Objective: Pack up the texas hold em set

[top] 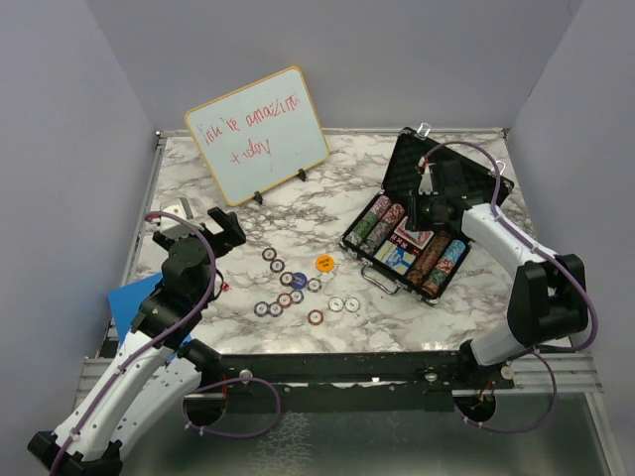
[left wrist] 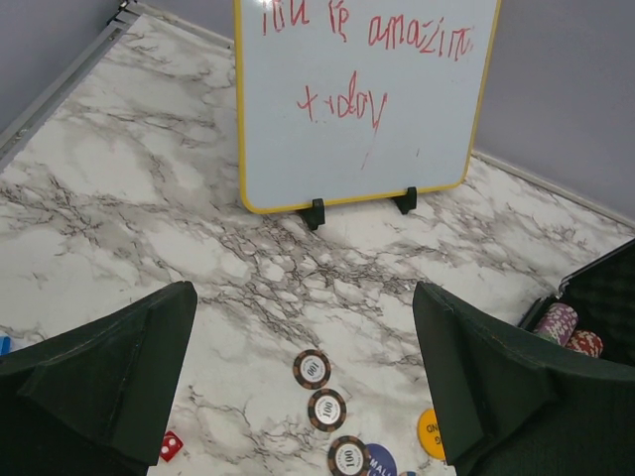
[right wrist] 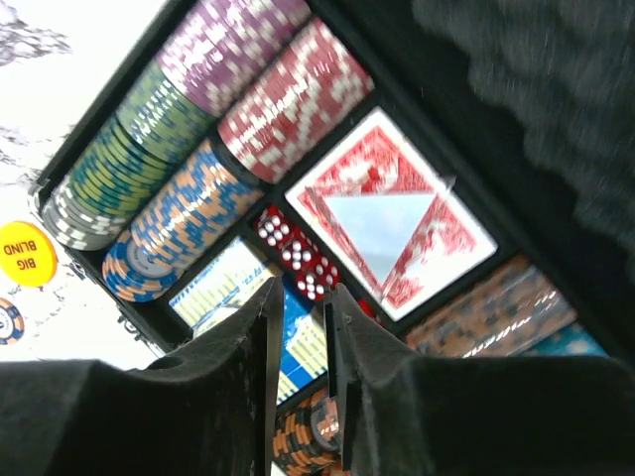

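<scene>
Briefcase (top: 409,164) is mostly filled, loose chips (top: 285,299) and disc (top: 324,263) lie on counter (top: 397,307); left gripper (left wrist: 308,337) jaws wide, empty; right gripper (right wrist: 303,288) jaws near-closed, hold unclear.

Beyond the right gripper's black fingers (right wrist: 223,387) sit a purple-and-white striped roll of poker chips (right wrist: 233,40), a red-and-white striped roll (right wrist: 288,94), red dice with white pips (right wrist: 298,260), a red-patterned card deck (right wrist: 392,213) and, far left, a round yellow disc (right wrist: 22,253) lettered red.
</scene>
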Controlling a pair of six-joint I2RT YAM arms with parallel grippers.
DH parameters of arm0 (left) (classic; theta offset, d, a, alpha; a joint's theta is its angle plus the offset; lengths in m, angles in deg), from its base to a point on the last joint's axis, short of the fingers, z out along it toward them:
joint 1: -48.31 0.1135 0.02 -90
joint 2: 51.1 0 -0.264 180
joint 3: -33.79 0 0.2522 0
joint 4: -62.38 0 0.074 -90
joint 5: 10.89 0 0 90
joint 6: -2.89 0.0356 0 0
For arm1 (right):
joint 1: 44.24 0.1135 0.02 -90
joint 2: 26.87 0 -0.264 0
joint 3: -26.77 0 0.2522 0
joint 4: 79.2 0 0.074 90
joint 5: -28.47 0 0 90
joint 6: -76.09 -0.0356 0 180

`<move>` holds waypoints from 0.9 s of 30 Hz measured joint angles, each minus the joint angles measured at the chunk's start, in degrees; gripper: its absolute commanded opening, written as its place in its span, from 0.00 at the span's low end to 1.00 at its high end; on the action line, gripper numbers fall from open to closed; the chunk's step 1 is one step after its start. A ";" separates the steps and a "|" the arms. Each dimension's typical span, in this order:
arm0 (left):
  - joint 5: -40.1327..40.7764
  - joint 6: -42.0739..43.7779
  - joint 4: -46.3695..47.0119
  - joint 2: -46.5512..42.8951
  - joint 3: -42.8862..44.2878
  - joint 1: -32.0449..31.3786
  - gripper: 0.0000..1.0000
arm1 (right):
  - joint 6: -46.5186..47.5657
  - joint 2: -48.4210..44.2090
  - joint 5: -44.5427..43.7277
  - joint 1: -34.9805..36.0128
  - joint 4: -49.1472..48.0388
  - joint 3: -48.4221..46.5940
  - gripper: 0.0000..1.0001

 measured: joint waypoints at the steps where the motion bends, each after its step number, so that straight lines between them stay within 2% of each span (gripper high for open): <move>1: 0.00 0.00 0.00 0.13 0.00 0.00 0.99 | -1.97 -0.35 -0.52 0.00 -0.11 1.22 0.30; 12: -0.68 -0.24 0.02 1.18 0.00 0.00 0.99 | -16.85 -1.99 -2.27 0.00 -1.62 10.19 0.32; 27: -0.74 -0.24 0.00 1.18 0.00 0.00 0.99 | -20.79 1.31 -4.39 0.00 -7.19 10.49 0.31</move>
